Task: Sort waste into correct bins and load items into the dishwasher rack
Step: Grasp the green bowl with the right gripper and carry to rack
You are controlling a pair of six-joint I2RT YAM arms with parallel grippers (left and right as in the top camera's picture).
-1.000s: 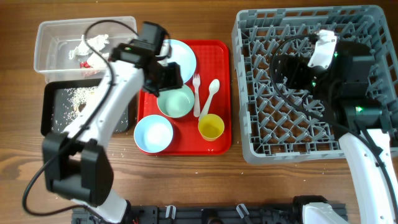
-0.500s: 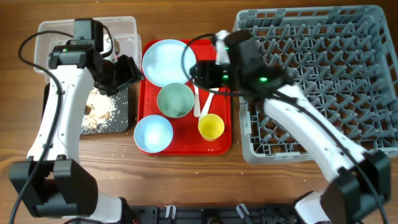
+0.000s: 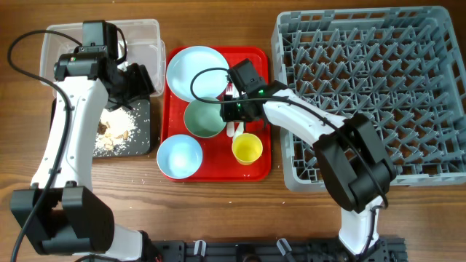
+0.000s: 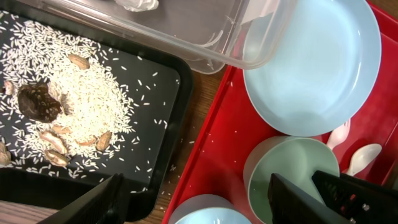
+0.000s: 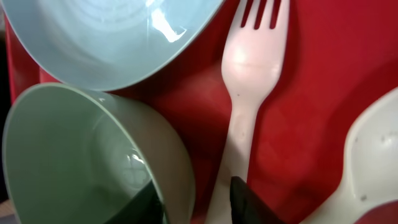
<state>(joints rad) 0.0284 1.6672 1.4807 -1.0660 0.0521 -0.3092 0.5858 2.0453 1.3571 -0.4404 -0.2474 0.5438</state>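
My right gripper [image 3: 234, 110] [image 5: 196, 199] is down at the right rim of the pale green bowl [image 3: 204, 120] [image 5: 74, 155]. It is open: one finger is inside the bowl, and the other stands apart from the wall, over the handle of the white fork [image 5: 249, 68]. The spoon [image 5: 367, 155] lies just right of the fork. My left gripper [image 3: 138, 81] [image 4: 202, 208] hangs open and empty between the black tray [image 3: 142, 142] and the red tray [image 3: 256, 62]. Rice and brown lumps [image 4: 81, 106] lie in the black tray. The clear tub [image 3: 51, 51] holds a white wrapper [image 4: 140, 5].
The light blue plate [image 3: 195, 71], light blue bowl [image 3: 180, 156] and yellow cup [image 3: 247, 149] sit on the red tray around the green bowl. The grey dishwasher rack [image 3: 364, 94] fills the right side. Rice grains are scattered on the wood beside the black tray.
My right arm swung from over the rack to the red tray, and its jaws narrowed around the green bowl's rim. My left arm drew back from the red tray to the bins.
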